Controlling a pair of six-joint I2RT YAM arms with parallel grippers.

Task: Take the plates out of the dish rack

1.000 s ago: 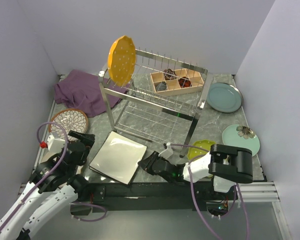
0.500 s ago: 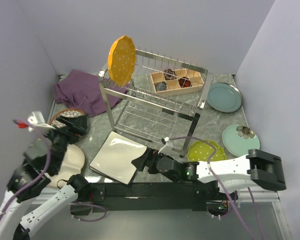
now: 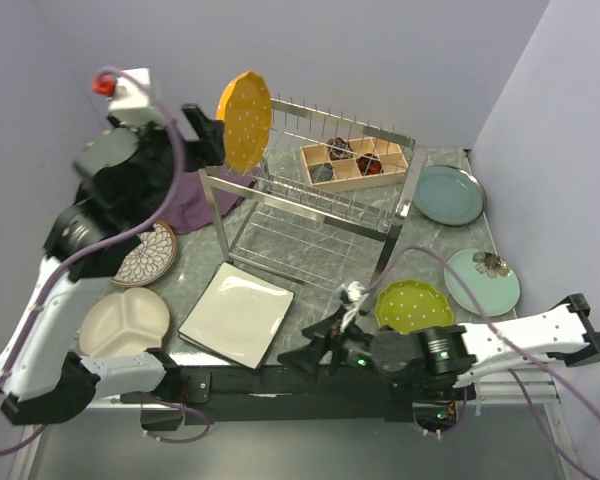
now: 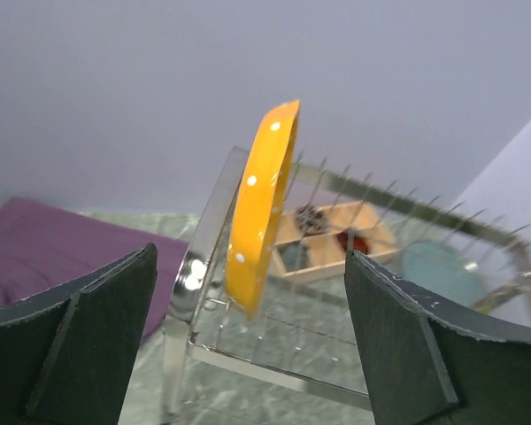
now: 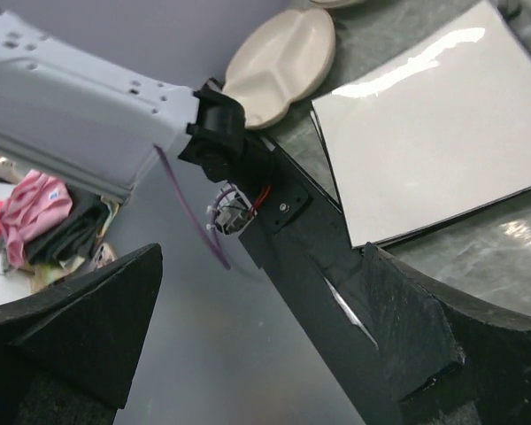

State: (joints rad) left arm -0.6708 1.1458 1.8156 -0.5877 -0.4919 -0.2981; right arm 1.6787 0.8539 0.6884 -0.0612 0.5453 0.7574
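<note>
Your left claw [image 3: 208,128] has swung up from the table [image 3: 315,290] and now faces the orange plate [image 3: 244,120], the last one standing in the dish rack [image 3: 310,190], jaws wide apart. Your right claw [image 3: 305,357], also apart, has released the square plate [image 3: 237,313], which lies flat on the table.

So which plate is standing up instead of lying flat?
The orange dotted plate. It stands upright on its edge at the left end of the dish rack. The other plates all lie flat on the table.

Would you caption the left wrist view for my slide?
Open left gripper faces upright orange dotted round plate in silver wire dish rack.
</note>
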